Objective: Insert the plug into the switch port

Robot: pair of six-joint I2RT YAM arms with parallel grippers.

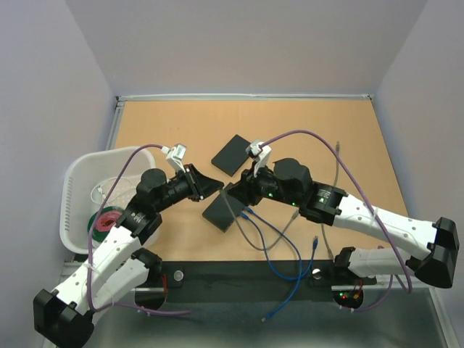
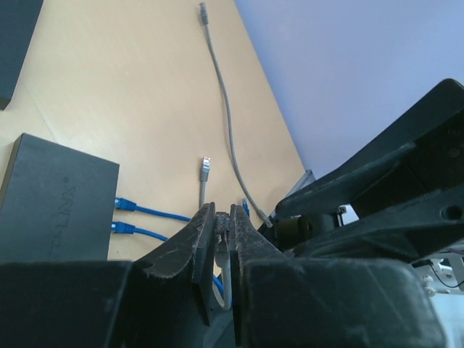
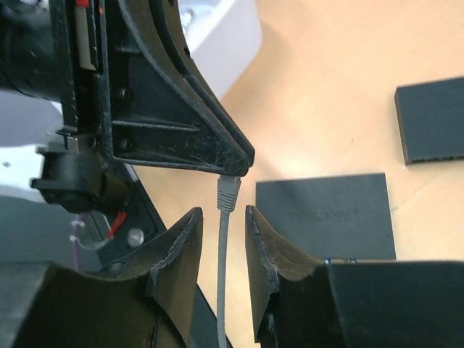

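My left gripper is shut on a grey plug, whose cable hangs down between the fingers. In the right wrist view the plug pokes out under the left fingertips. My right gripper is open, with its jaws on either side of the grey cable just below the plug, not touching it. Both grippers meet above the black TP-LINK switch. The switch has two blue plugs in its ports. It also shows in the right wrist view.
A second black box lies behind the switch. A white basket stands at the left. Loose grey cable and blue cables trail across the table toward the near edge. Another grey plug lies free.
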